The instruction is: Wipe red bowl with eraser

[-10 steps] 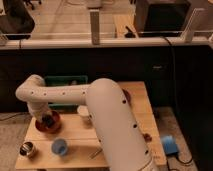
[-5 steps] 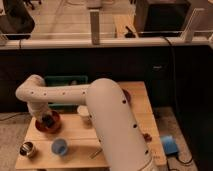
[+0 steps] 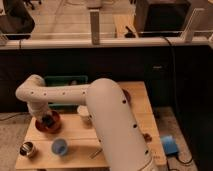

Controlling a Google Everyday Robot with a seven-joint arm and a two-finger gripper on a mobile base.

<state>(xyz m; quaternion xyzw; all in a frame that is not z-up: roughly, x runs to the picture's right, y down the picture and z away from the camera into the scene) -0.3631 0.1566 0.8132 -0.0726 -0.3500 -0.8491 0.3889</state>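
- Wooden desk (image 3: 112,134) is standing in front of a dark partition w/ a glass barrier above it; office floor is showing beyond.
- White arm (image 3: 75,95) is reaching from lower right across to the desk's left side, elbow bending down over the red bowl (image 3: 49,123).
- Pincer (image 3: 47,120) is sitting inside/over the red bowl; can't tell if it's clenched or released, or what it's gripping.
- Eraser isn't making itself out – something dark is sitting at the pincer tip, too unclear to name.
- Counting: 1 red bowl, 1 blue cup (image 3: 60,147), 1 metal cup (image 3: 28,149), 1 white cup (image 3: 84,114) partly behind the arm, 1 green tray (image 3: 65,81) at the back.
- Arm is hiding much of the desk's middle.
- Blue object (image 3: 168,145) is lying off the desk's right edge.
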